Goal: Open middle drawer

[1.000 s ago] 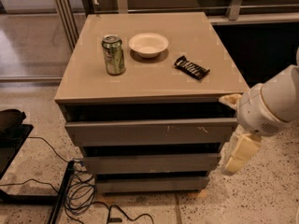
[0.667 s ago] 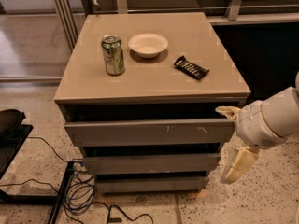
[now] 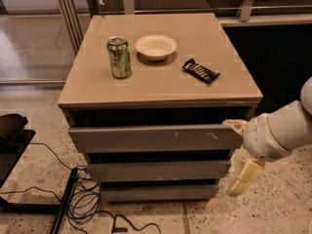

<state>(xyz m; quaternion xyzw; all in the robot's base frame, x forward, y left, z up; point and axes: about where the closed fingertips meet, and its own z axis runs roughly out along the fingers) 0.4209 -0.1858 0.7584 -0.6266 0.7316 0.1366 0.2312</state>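
Note:
The middle drawer (image 3: 156, 170) is the plain grey-brown front between the taller scratched top front (image 3: 156, 138) and the narrow bottom front (image 3: 156, 193). It sits pushed in, and its interior is hidden. My gripper (image 3: 240, 152) is at the cabinet's right front corner, with its fingers spread open. The upper fingertip (image 3: 235, 125) is by the right end of the top front. The lower fingertip (image 3: 243, 177) hangs just right of the middle drawer's right end. It holds nothing.
On the cabinet top (image 3: 161, 82) stand a green can (image 3: 119, 57), a white bowl (image 3: 155, 47) and a dark snack bar (image 3: 201, 71). Cables (image 3: 83, 204) and a black base (image 3: 12, 140) lie on the floor at the left.
My gripper and arm have moved down along the cabinet's right front corner, from the level of the top front towards the middle drawer. The drawers have not moved.

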